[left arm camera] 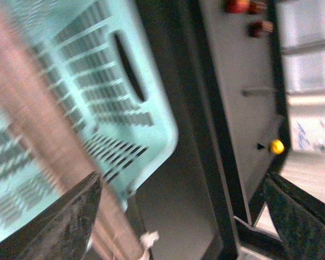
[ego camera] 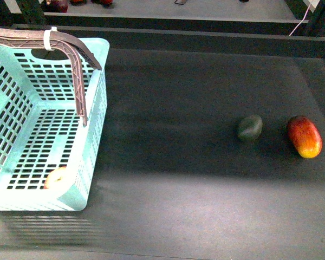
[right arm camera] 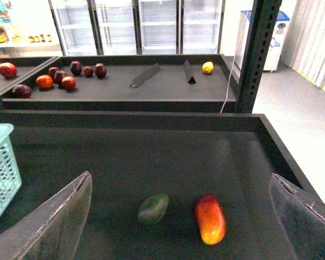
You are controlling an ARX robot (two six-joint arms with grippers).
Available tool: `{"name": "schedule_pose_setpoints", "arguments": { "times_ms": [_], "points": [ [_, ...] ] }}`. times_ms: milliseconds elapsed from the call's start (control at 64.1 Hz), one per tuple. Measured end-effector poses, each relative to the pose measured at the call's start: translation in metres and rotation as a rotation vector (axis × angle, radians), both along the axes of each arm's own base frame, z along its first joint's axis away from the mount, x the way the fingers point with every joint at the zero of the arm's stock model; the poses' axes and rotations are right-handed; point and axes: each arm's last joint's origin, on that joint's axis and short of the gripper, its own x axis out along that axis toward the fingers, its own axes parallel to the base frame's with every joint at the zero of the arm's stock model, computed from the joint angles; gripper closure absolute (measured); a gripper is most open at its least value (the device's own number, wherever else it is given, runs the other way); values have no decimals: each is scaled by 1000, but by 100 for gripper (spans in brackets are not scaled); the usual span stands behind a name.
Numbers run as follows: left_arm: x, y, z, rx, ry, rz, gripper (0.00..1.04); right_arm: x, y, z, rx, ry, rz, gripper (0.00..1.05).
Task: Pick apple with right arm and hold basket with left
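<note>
The round apple [ego camera: 57, 177] lies in the slotted mint plastic basket [ego camera: 92, 157], lower left of the front view. Its brown latticed handle [ego camera: 78, 81] stands raised. Both grippers' dark fingers [right arm camera: 54, 222] are spread, holding nothing.

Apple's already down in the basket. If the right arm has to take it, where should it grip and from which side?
From straight above. The apple sits on the basket floor in the near right corner, tight to the walls, so side access is blocked. Close the fingers across its round middle, along the free diagonal towards the basket's centre.

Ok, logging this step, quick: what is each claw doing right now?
Left claw: open, holding nothing, beside the pale mint-green slotted plastic basket.
Right claw: open, empty.
</note>
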Motion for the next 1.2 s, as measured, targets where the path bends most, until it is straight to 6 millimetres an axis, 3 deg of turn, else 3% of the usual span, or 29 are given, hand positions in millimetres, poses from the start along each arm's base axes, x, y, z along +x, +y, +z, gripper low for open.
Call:
{"name": "schedule_pose_setpoints", "arguments": {
  "times_ms": [78, 203, 281, 375, 780, 937, 1202],
  "points": [
    [-25, 3, -19, 423, -281, -168, 35, 0, 0, 0, 0, 0, 0, 9],
    [-67, 8, -12, 908, -475, -238, 60, 0, 0, 0, 0, 0, 0, 9],
    [-96, 18, -20, 1052, -466, -276, 84, 0, 0, 0, 0, 0, 0, 9],
    [-118, 20, -31, 1082, -438, -295, 102, 0, 0, 0, 0, 0, 0, 9],
    [-180, 20, -43, 1106, -442, -299, 102, 0, 0, 0, 0, 0, 0, 9],
    [-196, 20, -55, 1106, -436, -303, 102, 0, 0, 0, 0, 0, 0, 9],
    [-215, 20, -53, 1109, -442, -300, 102, 0, 0, 0, 0, 0, 0, 9]
  ]
}}
